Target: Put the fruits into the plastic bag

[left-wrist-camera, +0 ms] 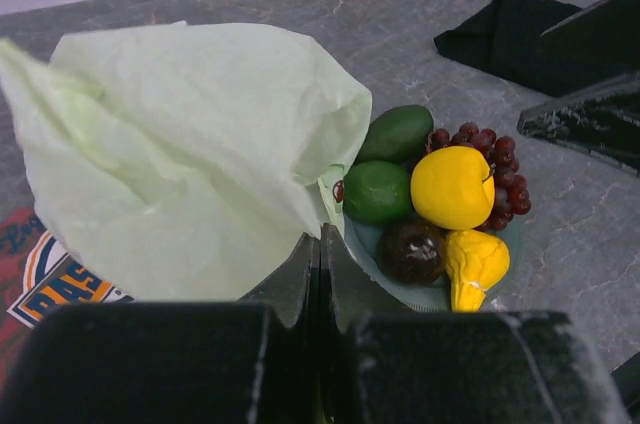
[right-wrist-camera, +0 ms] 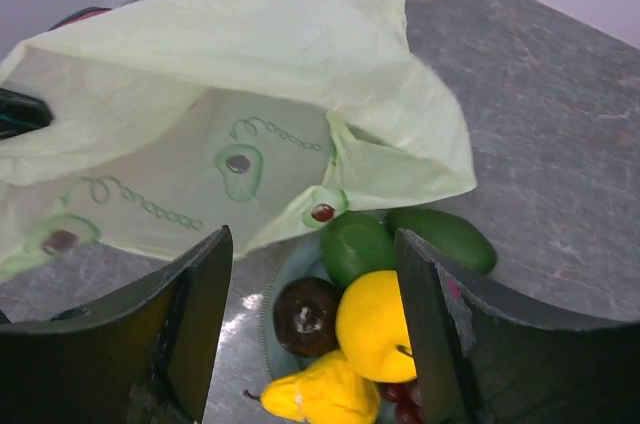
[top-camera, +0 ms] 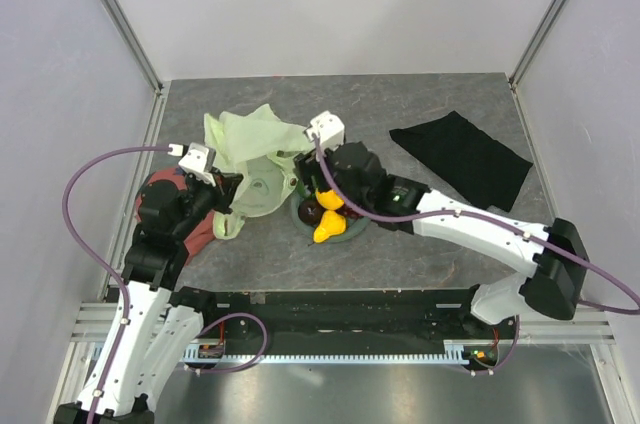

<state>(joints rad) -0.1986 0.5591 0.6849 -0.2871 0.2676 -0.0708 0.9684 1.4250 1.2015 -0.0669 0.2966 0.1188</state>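
Tabletop, mottled slate-grey and matt, carries everything; on it, left of centre, lies the plastic bag, pale green, thin, crinkled and translucent, printed with small avocado motifs, its mouth gaping toward the plate. The left gripper has its fingers pressed together at the bag's near edge, apparently pinching the film. Here lies the main risk, as I judge it: film this limp could slip from that pinch or sag shut; a fruit brought over would then land outside and roll away.

The black cloth, soft and flat, lies well apart at the far right; the red printed T-shirt sits under the bag's left side; neither looks likely to interfere.

The plate, round, smooth and grey-green, sits just right of the bag, a fold of film overhanging its rim; the right gripper hovers above it, fingers spread wide, holding nothing.

The fruits are heaped touching one another: yellow-orange round one, dark green oval one, a brighter green round one, knobbly yellow pear, glossy dark plum, beaded red grape bunch. Smooth and rounded, any of them could squirt from the pads; closing on one could also shove its neighbours off the plate, or snag the overhanging fold.
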